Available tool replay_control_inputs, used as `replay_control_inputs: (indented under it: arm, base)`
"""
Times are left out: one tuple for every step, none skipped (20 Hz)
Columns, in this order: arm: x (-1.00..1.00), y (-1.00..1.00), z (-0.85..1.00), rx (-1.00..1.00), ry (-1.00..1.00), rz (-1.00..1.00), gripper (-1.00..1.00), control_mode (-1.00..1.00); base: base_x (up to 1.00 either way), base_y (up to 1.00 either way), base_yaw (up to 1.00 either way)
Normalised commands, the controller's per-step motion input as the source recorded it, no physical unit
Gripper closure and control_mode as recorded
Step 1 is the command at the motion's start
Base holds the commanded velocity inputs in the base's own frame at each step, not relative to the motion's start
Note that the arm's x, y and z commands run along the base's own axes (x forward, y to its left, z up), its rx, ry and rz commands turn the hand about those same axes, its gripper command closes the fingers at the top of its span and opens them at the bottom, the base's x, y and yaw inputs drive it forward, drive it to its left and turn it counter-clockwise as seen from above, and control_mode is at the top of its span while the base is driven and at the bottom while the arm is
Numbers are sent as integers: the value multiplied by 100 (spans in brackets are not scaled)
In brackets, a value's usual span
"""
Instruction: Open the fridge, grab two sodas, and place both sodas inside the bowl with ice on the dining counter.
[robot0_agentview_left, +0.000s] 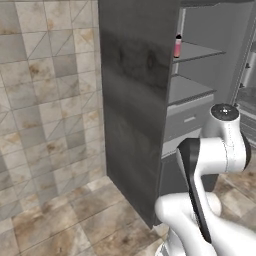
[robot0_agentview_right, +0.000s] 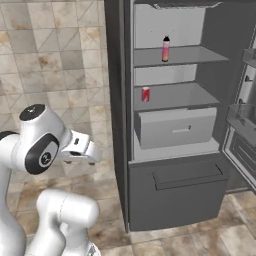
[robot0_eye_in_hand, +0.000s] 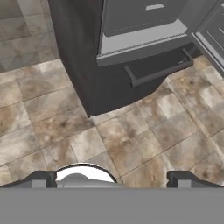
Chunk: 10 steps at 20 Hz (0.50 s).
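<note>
- Two sodas are sitting in the open fridge (robot0_agentview_right: 170, 125): a bottle (robot0_agentview_right: 165, 49) on the upper shelf, a can (robot0_agentview_right: 145, 94) on the shelf below.
- The door (robot0_agentview_right: 242, 115) at right is getting cut off.
- The gripper (robot0_eye_in_hand: 112, 177) is hanging released over the floor (robot0_eye_in_hand: 144, 135), holding nothing.

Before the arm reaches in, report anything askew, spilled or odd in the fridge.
Nothing stands out. The fridge door is swung open at the right. The pink bottle stands upright on the upper shelf, the red can upright on the shelf below. The drawer looks shut. No spills show.
</note>
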Motion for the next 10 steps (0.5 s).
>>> replay_control_inputs:
  arm:
    - [0,0,0,0,0,0,-100,100]
    - [0,0,0,0,0,0,-100,100]
    - [0,0,0,0,0,0,-100,100]
    - [0,0,0,0,0,0,-100,100]
    - [0,0,0,0,0,0,-100,100]
    - [0,0,0,0,0,0,-100,100]
    - [0,0,0,0,0,0,-100,100]
    - [0,0,0,0,0,0,-100,100]
    - [0,0,0,0,0,0,-100,100]
    - [0,0,0,0,0,0,-100,100]
  base:
    - [39,-47,1]
    - [53,-54,4]
    - [57,-59,6]
    - [61,-59,8]
    - [64,-61,9]
    - [65,-58,11]
    - [66,-59,12]
    - [65,-57,13]
    - [64,-51,14]
    - [62,-44,15]
